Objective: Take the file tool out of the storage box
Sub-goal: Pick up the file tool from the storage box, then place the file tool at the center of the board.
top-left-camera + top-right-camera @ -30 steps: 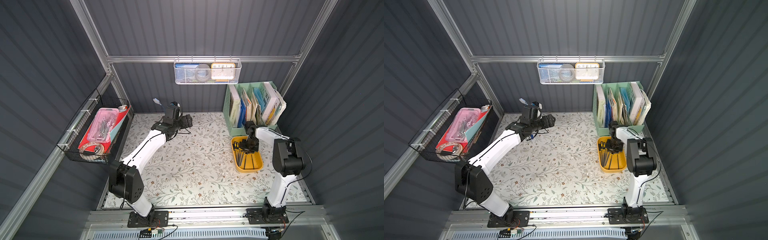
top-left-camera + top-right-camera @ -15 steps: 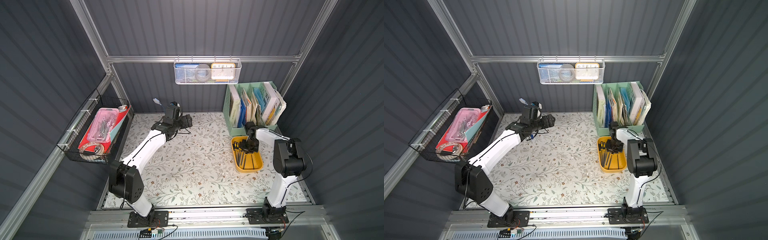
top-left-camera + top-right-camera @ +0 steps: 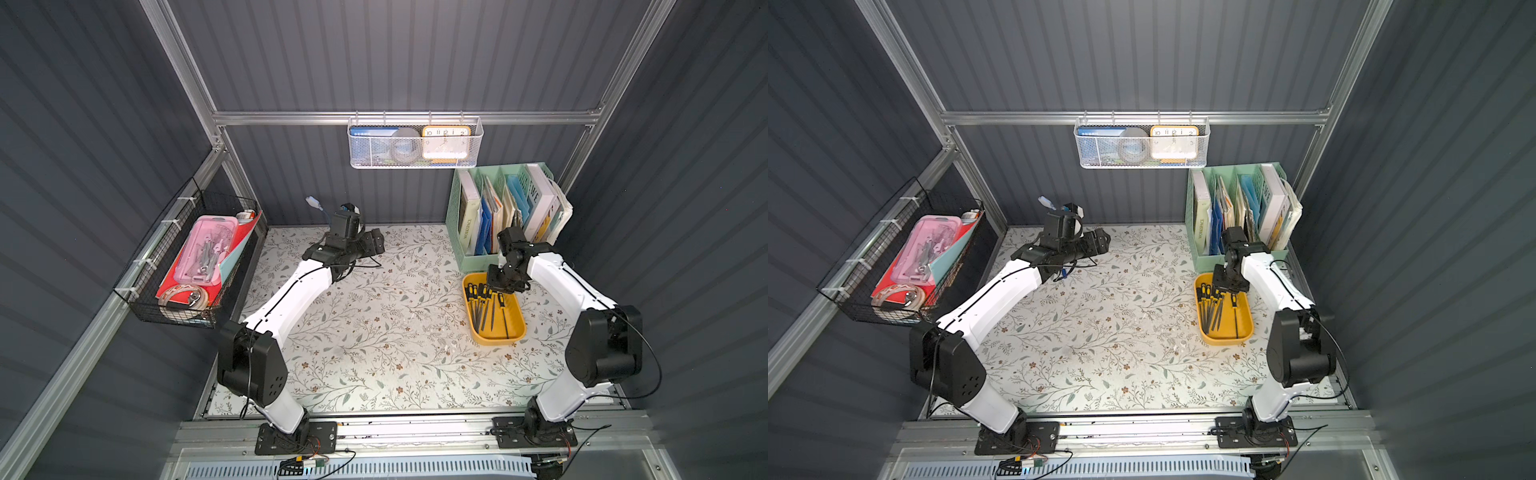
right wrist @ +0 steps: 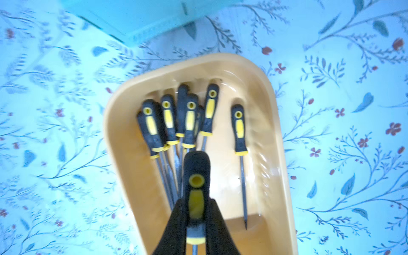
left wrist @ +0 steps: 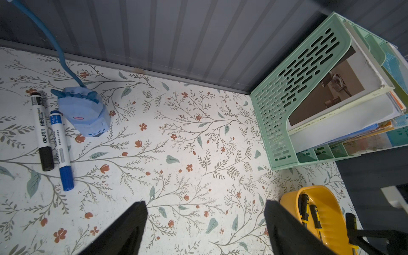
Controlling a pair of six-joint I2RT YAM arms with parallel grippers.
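- We are seeing the right gripper (image 4: 196, 204) clamping one file tool (image 4: 196, 167) by its black-yellow handle.
- That file is sitting over the storage box (image 4: 280, 154), above the other files (image 4: 170, 119) lying inside.
- The left gripper (image 5: 204, 205) is hanging spread wide, holding nothing, well apart from the box.

— Where's the right gripper (image 3: 502, 286)?
— Low over the far end of the mustard storage box (image 3: 498, 338), right at the black-and-yellow handles of the file tools (image 3: 482, 307). It grips one.
— And the left gripper (image 3: 377, 245)?
— Above the floral tabletop (image 3: 374, 332) near the back wall, well apart, pointing toward the mint-green organizer (image 3: 461, 232) of books just behind the box.
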